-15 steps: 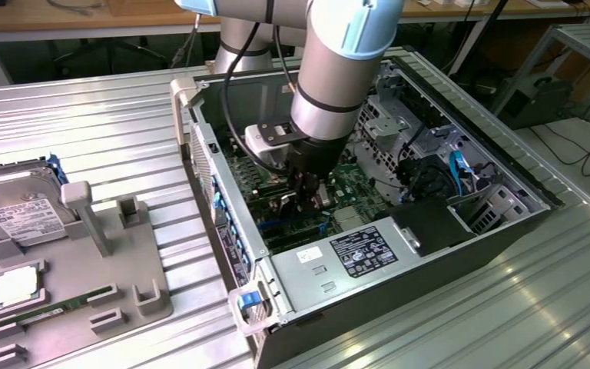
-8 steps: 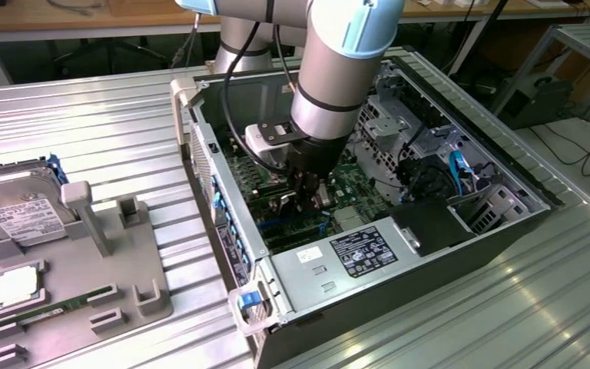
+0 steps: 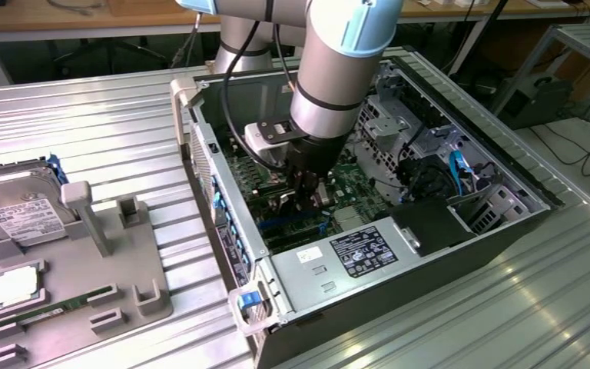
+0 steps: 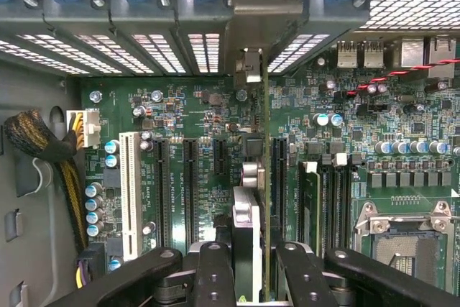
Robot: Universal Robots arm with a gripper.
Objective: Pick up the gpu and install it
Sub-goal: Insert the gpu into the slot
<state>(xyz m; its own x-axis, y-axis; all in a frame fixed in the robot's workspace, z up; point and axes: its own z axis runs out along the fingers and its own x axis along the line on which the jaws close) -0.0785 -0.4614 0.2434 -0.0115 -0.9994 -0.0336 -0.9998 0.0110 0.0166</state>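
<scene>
1. Looking from the exterior view, the arm is seen reaching down into the open computer case point(image 3: 418, 254), which lies on its side on a ribbed metal counter point(image 3: 80, 131). The end effector point(image 3: 303, 201) is placed low over the green motherboard point(image 3: 274, 173), near the middle of the case. The gpu is hard to make out here, being masked by the wrist. On the exterior view's left, a grey fixture tray point(image 3: 120, 265) carries a hard drive point(image 3: 18, 215), a processor point(image 3: 16, 286) and a RAM stick point(image 3: 54, 310). The power supply point(image 3: 352, 257) sits at the near end of the case.

2. Looking from the wrist view, the gpu point(image 4: 248, 249) is seen edge-on, pinched between the black fingers point(image 4: 215, 278) of the end effector point(image 4: 251, 282), which are closed part-way onto it. The card stands upright over the motherboard, roughly in line with the expansion slots point(image 4: 190, 185); whether its edge has entered a slot cannot be told.

3. The card is judged stiff, fairly light and fragile: bending or side load could damage the board or the slot. Its flat faces, gripped near the upper edge, seem the safest hold, well clear of the contact edge.

4. Room is tight: slots point(image 4: 162, 192), capacitors point(image 4: 93, 203) and a cable bundle point(image 4: 43, 149) lie close by, and the case's rear wall point(image 4: 180, 12) is near the bracket end.
</scene>
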